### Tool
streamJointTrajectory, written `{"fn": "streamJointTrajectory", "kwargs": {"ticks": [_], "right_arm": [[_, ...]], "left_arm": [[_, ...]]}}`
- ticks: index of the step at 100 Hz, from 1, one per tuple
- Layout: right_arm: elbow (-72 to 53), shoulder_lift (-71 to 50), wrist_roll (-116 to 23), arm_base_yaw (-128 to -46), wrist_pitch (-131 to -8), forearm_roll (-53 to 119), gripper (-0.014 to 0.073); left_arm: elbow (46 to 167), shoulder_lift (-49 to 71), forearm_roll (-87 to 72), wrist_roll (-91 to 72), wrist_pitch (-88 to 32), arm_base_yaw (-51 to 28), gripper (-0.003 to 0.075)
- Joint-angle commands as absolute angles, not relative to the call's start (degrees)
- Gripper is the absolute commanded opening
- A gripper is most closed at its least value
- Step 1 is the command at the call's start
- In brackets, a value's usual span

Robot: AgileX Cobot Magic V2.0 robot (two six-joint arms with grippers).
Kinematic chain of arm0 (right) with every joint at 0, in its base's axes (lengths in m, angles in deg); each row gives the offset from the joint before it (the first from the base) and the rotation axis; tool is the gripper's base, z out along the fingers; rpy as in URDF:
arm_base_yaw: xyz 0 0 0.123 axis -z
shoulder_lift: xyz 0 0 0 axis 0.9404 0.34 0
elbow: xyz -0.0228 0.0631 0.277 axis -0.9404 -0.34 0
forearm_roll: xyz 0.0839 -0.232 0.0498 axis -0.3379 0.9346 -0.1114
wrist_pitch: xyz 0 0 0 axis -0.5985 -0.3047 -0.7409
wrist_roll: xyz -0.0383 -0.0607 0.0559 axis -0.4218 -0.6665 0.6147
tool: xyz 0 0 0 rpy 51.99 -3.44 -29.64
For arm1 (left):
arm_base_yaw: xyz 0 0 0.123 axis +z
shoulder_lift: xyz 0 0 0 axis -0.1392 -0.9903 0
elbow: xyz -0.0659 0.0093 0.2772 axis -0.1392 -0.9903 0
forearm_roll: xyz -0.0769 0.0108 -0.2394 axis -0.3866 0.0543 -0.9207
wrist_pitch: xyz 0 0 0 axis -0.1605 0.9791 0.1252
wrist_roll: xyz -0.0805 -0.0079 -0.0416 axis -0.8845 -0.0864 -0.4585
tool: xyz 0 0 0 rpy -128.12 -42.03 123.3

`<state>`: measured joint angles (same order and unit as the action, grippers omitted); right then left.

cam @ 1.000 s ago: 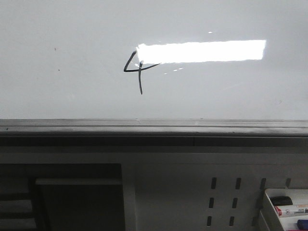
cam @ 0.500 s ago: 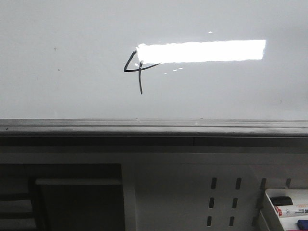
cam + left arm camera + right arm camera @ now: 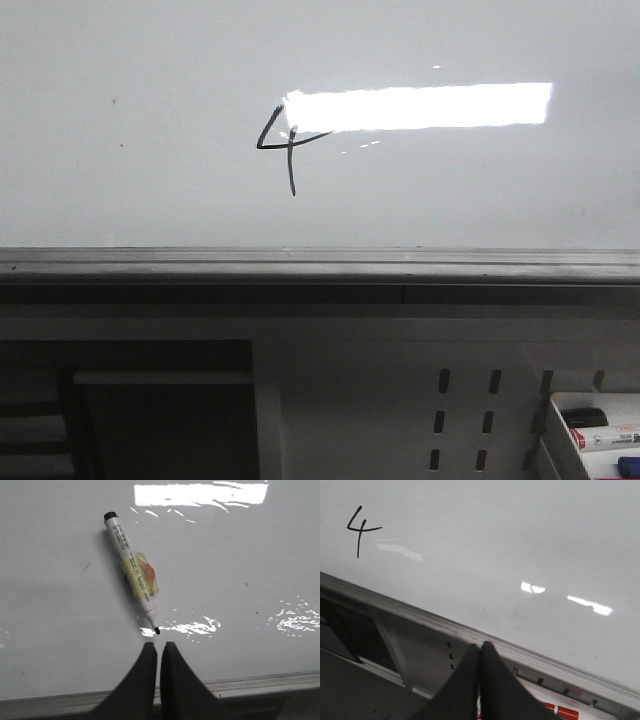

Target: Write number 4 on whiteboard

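The number 4 (image 3: 290, 150) stands in thin black strokes on the whiteboard (image 3: 450, 190), partly under the bright light reflection. It also shows in the right wrist view (image 3: 359, 530). A white marker (image 3: 131, 572) with yellow tape round its barrel lies on the whiteboard (image 3: 240, 555), its bare black tip pointing at my left gripper (image 3: 158, 645). That gripper is shut and empty, just short of the tip. My right gripper (image 3: 480, 647) is shut and empty over the board's grey lower rail (image 3: 420, 612). Neither gripper shows in the front view.
The grey rail (image 3: 320, 265) runs along the board's lower edge. Below it is a perforated white panel (image 3: 400, 400) and a dark opening (image 3: 160, 420). A white tray (image 3: 560, 440) with markers sits at the lower right; a red and white marker (image 3: 560, 712) shows by my right fingers.
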<state>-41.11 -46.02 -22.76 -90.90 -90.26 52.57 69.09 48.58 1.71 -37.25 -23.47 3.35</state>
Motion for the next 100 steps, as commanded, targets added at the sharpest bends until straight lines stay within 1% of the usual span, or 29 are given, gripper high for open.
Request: {"fn": "streamJointTrajectory", "kwargs": {"ticks": [1, 11, 24, 33, 43, 51, 57, 61, 69, 84, 100], "right_arm": [[-39.6, -45.8, -22.7, -90.5, -86.0, 52.7, -0.0072], [-39.6, -45.8, -22.7, -90.5, -86.0, 52.7, -0.0072], [-39.6, -45.8, -22.7, -90.5, -86.0, 52.7, -0.0072], [-39.6, -45.8, -22.7, -90.5, -86.0, 52.7, -0.0072], [-39.6, -45.8, -22.7, -90.5, -86.0, 52.7, -0.0072], [-39.6, -45.8, -22.7, -90.5, -86.0, 52.7, -0.0072], [-39.6, -45.8, -22.7, -90.5, -86.0, 52.7, -0.0072], [-39.6, -45.8, -22.7, -90.5, -86.0, 52.7, -0.0072], [-39.6, -45.8, -22.7, -90.5, -86.0, 52.7, -0.0072], [-39.6, -45.8, -22.7, -90.5, -86.0, 52.7, -0.0072], [-39.6, -45.8, -22.7, -90.5, -86.0, 52.7, -0.0072]], "left_arm": [[70.0, 49.6, 0.7, -37.9, -28.6, 2.8, -0.002], [66.7, 55.9, 2.7, -37.9, -31.3, 3.7, -0.002], [59.2, 66.9, 4.0, -37.9, -34.2, 5.8, -0.002], [55.4, 70.9, 4.5, -37.9, -35.2, 6.1, -0.002], [52.2, 69.9, 7.2, -39.0, -37.8, 5.8, -0.002], [49.7, 70.1, 16.7, -49.5, -40.6, 4.8, -0.002], [47.6, 70.4, 21.2, -53.5, -45.8, 4.3, -0.002], [47.9, 70.5, 20.4, -53.5, -43.7, 4.2, -0.002], [47.7, 70.5, 19.4, -52.2, -44.0, 4.2, -0.002], [47.7, 70.5, 10.6, -43.8, -44.3, 4.2, -0.002], [47.7, 70.5, 11.3, -43.5, -44.3, 4.2, -0.002]]}}
